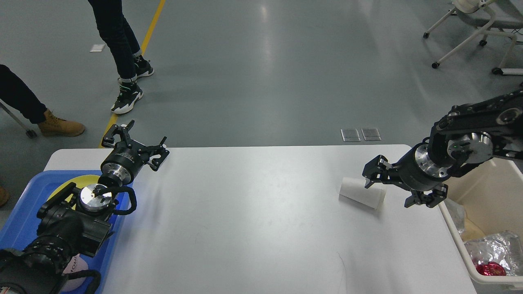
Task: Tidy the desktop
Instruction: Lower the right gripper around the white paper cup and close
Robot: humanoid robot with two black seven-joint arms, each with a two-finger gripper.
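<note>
The white desktop (pixel 253 216) holds one white paper cup (pixel 360 193) lying on its side at the right, wide end toward the right. My right gripper (pixel 390 191) is open and well above the desktop at the cup's wide end. Its upper finger overlaps the cup's rim and its lower finger is to the right of the cup. I cannot tell if it touches the cup. My left gripper (pixel 139 141) is open and empty at the far left edge of the desktop, beyond the blue tray.
A blue tray (pixel 18 222) with a yellow plate (pixel 67 185) sits under my left arm. A beige bin (pixel 492 181) with foil (pixel 494 245) and a red item (pixel 489 269) stands off the right edge. People's legs (pixel 118 45) are at the far left.
</note>
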